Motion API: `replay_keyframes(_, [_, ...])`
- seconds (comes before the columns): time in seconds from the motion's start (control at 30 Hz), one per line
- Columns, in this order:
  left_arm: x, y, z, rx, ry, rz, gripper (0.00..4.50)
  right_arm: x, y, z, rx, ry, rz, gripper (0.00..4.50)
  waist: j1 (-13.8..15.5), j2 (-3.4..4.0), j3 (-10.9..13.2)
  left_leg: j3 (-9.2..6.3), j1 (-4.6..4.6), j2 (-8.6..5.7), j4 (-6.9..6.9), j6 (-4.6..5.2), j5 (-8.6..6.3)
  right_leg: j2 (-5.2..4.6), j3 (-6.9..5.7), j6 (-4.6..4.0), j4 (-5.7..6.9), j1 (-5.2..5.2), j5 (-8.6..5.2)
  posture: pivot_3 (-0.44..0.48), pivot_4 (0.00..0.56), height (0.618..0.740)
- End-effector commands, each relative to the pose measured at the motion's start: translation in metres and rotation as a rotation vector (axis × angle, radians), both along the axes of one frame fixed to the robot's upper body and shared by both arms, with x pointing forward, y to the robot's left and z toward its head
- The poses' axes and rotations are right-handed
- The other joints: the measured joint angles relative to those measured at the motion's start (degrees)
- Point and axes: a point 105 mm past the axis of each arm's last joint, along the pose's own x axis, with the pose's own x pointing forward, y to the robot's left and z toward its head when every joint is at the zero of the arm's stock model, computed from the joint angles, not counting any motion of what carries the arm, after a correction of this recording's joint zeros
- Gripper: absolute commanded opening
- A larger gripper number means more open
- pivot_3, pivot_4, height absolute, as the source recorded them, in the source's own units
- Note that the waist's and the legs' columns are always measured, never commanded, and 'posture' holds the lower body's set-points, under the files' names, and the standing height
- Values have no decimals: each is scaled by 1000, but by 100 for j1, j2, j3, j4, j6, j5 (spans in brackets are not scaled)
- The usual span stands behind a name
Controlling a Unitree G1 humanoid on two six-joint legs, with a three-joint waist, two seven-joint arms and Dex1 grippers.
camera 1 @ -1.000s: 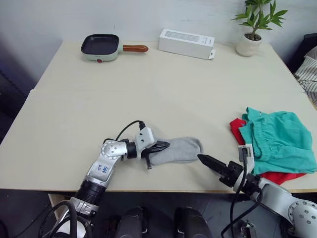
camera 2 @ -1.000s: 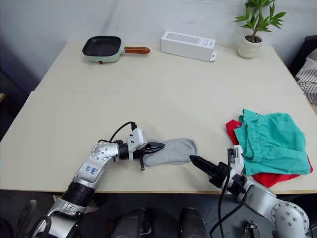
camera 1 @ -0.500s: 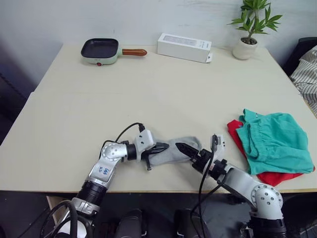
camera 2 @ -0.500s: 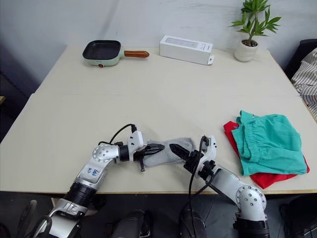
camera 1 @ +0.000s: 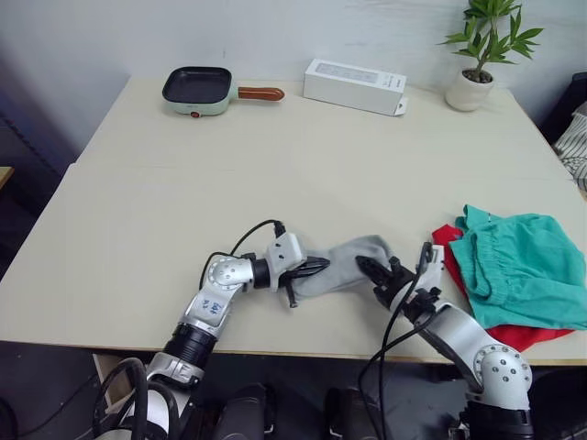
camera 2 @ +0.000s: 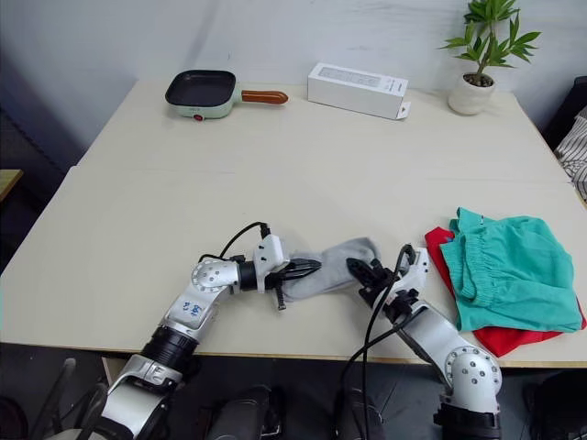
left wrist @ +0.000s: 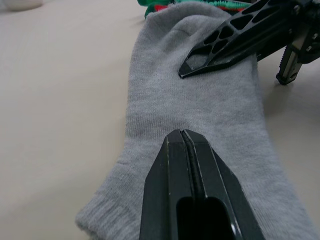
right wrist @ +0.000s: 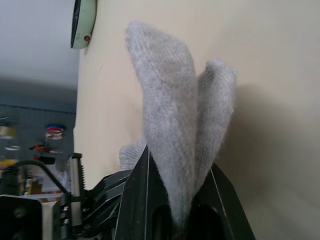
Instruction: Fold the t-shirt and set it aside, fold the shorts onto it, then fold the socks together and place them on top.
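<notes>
— Where, the socks (camera 1: 344, 265)?
— Near the front edge of the counter (camera 1: 275, 147), lying flat between the two grippers, well left of the shorts (camera 1: 523, 275).
— Left gripper (camera 1: 316, 267)?
— Clamped together on the cuff end of the socks; in the left wrist view, fingers closed tight with grey knit under them.
— Right gripper (camera 2: 365, 274)?
— At the toe end of the socks, fingers pinched on the fabric; in the right wrist view, both grey toes standing up from between its fingers (right wrist: 140, 200).
— And the rest of the clothing?
— Shorts to the right of the socks, spread over the t-shirt (camera 1: 514, 335), red showing only along the left and near borders of the teal. Close to the counter's front right edge, apart from the socks.
— Open room?
— Plenty behind the socks: bare counter up to the far edge, where a pan (camera 1: 204, 90), a white box (camera 1: 355, 85) and a potted plant (camera 1: 481, 50) stand in a row. Bare counter also left of the socks.
</notes>
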Motion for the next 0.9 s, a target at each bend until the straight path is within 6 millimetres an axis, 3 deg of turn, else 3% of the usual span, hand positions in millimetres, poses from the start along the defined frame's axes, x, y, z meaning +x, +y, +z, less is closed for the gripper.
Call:
replay_keyframes(0.03, [1,-16,3,14,-35,-25,0,-3,-22,27,-47,-89,-90,60,2,5,3,0,-5,0,-1,0,-1,2,-3,0,0,-5,0,0,150,740])
replay_keyframes(0.13, [3,-21,4,10,-34,-24,0,-5,-30,41,-88,-142,-115,60,9,5,3,0,-52,0,5,-15,13,5,-5,1,14,-55,1,0,150,740])
replay_keyframes(0.23, [2,-24,0,27,-33,-34,0,-8,-24,47,-131,-164,-71,60,8,3,4,14,-61,-1,5,-29,23,9,-2,1,23,-72,1,0,150,740])
replay_keyframes(0.6, [9,-8,-14,82,7,43,0,0,43,26,-533,-236,195,60,-50,3,4,14,-59,0,9,6,24,4,1,1,30,-73,1,0,150,740])
replay_keyframes(0.73, [11,-1,-12,78,14,69,0,9,46,10,-588,-186,169,60,-86,3,4,10,-59,0,6,-13,35,4,-5,1,35,-73,1,0,150,740])
replay_keyframes(0.9, [12,7,-10,74,22,92,0,15,49,7,-642,-198,178,60,-118,3,3,13,-53,-1,8,-20,40,5,-3,1,39,-70,1,0,150,740])
